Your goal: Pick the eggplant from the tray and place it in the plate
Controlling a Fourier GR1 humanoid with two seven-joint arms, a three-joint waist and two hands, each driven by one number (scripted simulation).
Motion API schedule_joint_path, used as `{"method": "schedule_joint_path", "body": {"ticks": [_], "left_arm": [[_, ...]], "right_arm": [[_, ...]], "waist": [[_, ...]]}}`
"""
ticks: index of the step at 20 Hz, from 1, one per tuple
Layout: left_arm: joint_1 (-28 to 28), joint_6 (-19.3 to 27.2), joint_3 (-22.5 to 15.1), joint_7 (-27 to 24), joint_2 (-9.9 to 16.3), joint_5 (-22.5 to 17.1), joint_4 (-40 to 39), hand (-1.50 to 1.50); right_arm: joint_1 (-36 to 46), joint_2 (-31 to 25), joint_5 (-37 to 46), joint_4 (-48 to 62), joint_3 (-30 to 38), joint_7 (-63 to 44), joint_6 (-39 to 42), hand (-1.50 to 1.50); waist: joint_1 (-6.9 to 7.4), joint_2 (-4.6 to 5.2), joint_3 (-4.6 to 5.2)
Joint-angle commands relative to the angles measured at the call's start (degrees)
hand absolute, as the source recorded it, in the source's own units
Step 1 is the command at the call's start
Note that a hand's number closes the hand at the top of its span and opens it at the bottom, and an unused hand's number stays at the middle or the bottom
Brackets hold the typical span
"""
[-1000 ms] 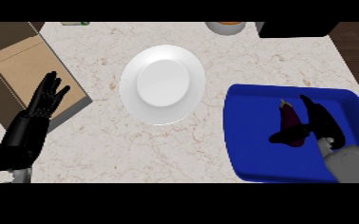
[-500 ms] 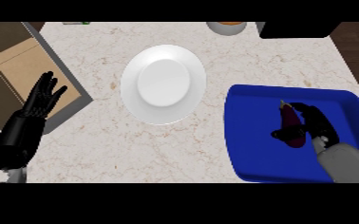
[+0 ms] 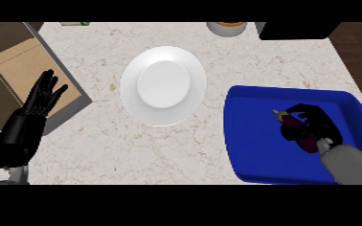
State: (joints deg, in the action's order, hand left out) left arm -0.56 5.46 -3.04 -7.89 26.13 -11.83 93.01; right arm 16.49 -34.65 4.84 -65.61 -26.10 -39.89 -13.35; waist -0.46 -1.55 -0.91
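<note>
A dark purple eggplant [image 3: 299, 133] with a small yellow-green stem lies inside the blue tray [image 3: 254, 139] at the right. My right hand [image 3: 318, 122] sits over it with fingers curled round its body, hiding much of it. The white plate [image 3: 163, 85] stands on the marble counter in the middle, left of the tray, with nothing on it. At the left edge my left hand [image 3: 42, 96] rests open, fingers up, away from both plate and tray.
A bowl [image 3: 227, 28] sits at the counter's far edge beside a black appliance [image 3: 297, 30]. A wooden surface [image 3: 28, 72] lies lower at the left past the counter's edge. Bare marble lies between plate and tray.
My right hand has closed its fingers round the eggplant in the tray, and the eggplant has tilted and shifted slightly. The left hand stays where it was.
</note>
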Motion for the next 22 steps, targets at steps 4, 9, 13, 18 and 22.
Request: {"method": "schedule_joint_path", "body": {"ticks": [4, 9, 13, 18, 22], "left_arm": [[-4.35, -0.27, -2.48, 0.92, -3.79, 0.29, -6.89, 0.00], [-3.90, -0.54, -0.13, 2.47, -2.56, -0.49, -6.79, 0.00], [-5.20, 0.49, -1.24, 3.04, -4.13, 0.54, -5.81, 0.00], [-4.94, 2.65, -2.25, 3.47, -5.98, 2.66, -5.07, 0.00], [-5.13, 0.27, -0.51, 3.85, -3.95, 1.31, -3.80, 0.00]], "right_arm": [[-3.31, 3.79, 11.80, -6.97, -7.85, 1.07, -9.18, 1.50], [-7.02, 2.13, 26.79, -13.92, -14.26, -1.92, -18.89, 1.50], [-7.03, 3.87, 33.90, -21.75, -16.74, -8.57, -20.62, 1.50], [-9.86, 2.14, 43.87, -31.52, -19.02, -14.23, -19.70, 1.50], [-6.52, 1.69, 51.39, -39.72, -16.51, -20.44, -14.75, 1.50]], "waist": [[-0.97, 1.41, 1.10], [-2.99, 1.10, 1.25], [-3.09, 0.98, 1.26], [-4.08, 0.95, 1.24], [-3.26, 0.91, 1.22]]}}
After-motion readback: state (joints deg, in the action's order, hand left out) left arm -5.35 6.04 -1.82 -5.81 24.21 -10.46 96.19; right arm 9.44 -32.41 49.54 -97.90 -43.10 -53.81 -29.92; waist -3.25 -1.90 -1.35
